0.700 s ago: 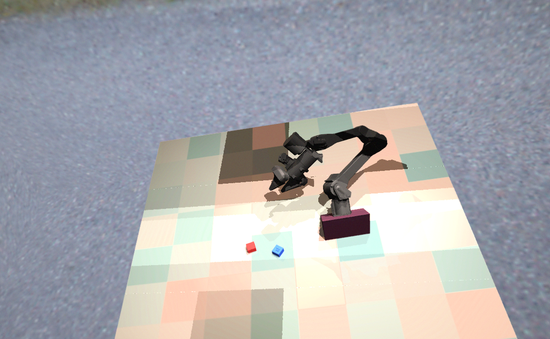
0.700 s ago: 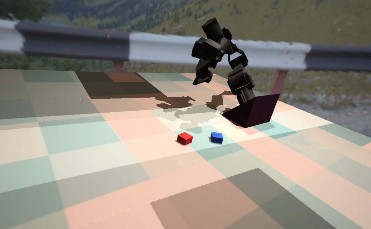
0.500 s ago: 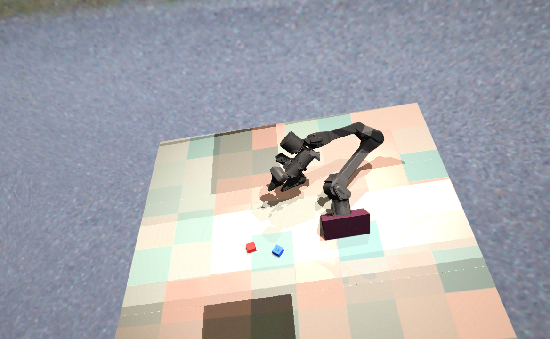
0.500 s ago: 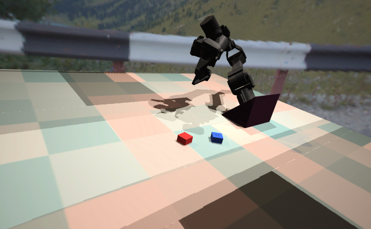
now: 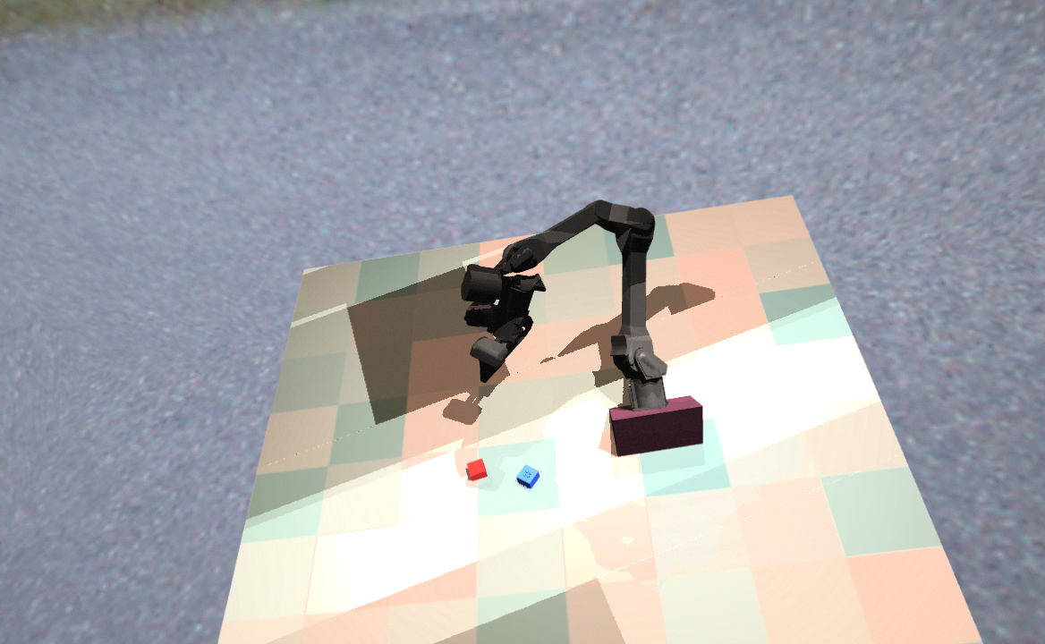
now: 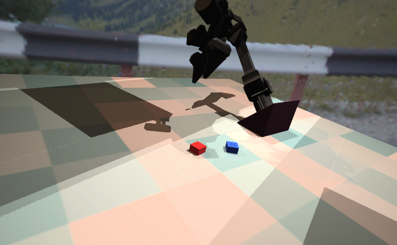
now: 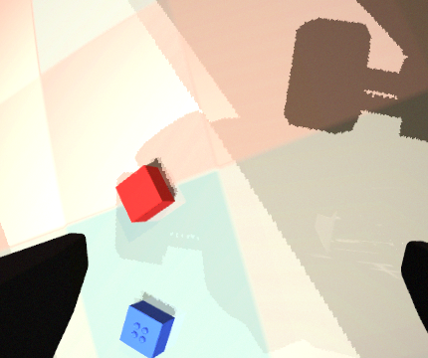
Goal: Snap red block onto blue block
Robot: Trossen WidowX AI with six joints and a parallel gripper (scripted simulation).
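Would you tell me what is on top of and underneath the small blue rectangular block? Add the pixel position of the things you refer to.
On top, the blue block (image 5: 527, 475) (image 6: 231, 147) (image 7: 144, 330) shows four small round studs, nothing stacked. Its underside is hidden.
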